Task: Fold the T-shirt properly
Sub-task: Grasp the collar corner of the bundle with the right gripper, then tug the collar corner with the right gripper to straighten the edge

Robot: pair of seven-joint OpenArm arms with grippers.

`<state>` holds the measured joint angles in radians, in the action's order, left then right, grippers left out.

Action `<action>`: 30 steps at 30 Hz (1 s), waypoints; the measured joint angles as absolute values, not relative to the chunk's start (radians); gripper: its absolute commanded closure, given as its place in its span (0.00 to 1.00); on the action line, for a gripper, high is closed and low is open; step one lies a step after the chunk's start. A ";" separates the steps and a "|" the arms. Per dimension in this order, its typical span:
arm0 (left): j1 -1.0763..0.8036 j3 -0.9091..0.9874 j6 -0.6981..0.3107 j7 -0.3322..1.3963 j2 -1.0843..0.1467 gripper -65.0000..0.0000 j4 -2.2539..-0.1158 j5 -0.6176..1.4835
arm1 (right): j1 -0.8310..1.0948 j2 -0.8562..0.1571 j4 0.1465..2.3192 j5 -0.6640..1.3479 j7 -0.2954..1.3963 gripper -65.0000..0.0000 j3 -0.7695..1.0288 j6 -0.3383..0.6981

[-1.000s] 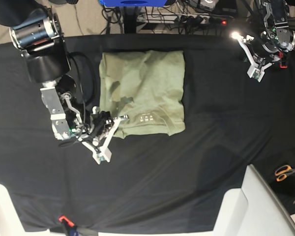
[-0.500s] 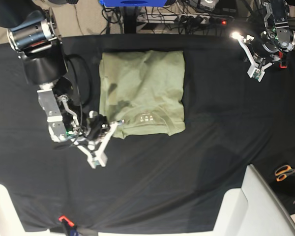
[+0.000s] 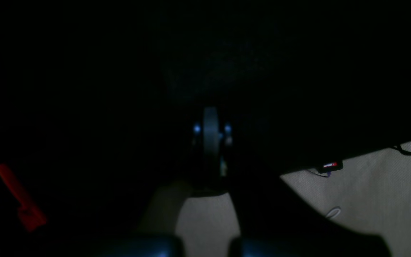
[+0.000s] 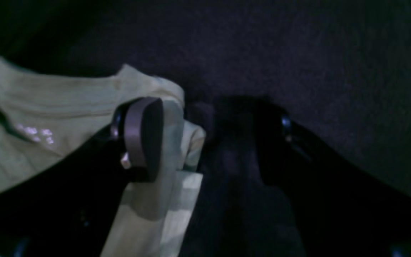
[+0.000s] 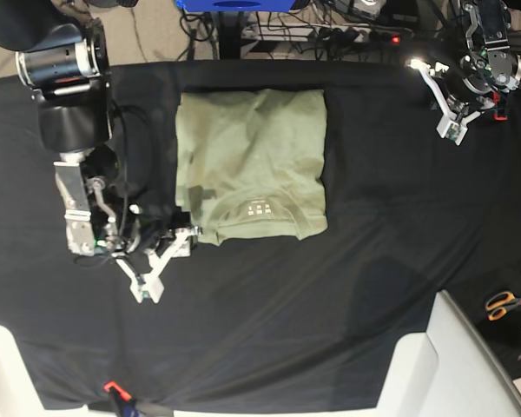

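The pale sage-green T-shirt (image 5: 252, 156) lies folded into a rectangle at the back middle of the black table cloth (image 5: 330, 287), with its collar label marks facing up near the front edge. My right gripper (image 5: 167, 268) is open and empty, just off the shirt's front left corner. In the right wrist view the T-shirt (image 4: 48, 103) lies behind one fingertip pad (image 4: 143, 137), and the right gripper (image 4: 212, 142) holds nothing. My left gripper (image 5: 451, 130) is at the back right, far from the shirt. In the dark left wrist view the left gripper (image 3: 211, 137) looks shut and empty.
Orange-handled scissors (image 5: 504, 304) lie at the right edge. A white bin corner (image 5: 443, 365) juts in at the front right. A red clip (image 5: 113, 387) sits at the front left edge. Cables and a power strip (image 5: 356, 35) run behind the table.
My right gripper has drawn back to the left and toward the front, away from the shirt's front left corner. The shirt and the left arm have not moved.
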<state>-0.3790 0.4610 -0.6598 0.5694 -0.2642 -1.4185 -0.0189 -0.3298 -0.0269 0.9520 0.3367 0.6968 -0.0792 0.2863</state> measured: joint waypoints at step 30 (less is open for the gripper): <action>-0.366 0.461 -0.660 0.575 -0.264 1.00 -1.415 -0.022 | -0.359 0.022 0.863 0.337 0.693 0.96 -0.080 0.323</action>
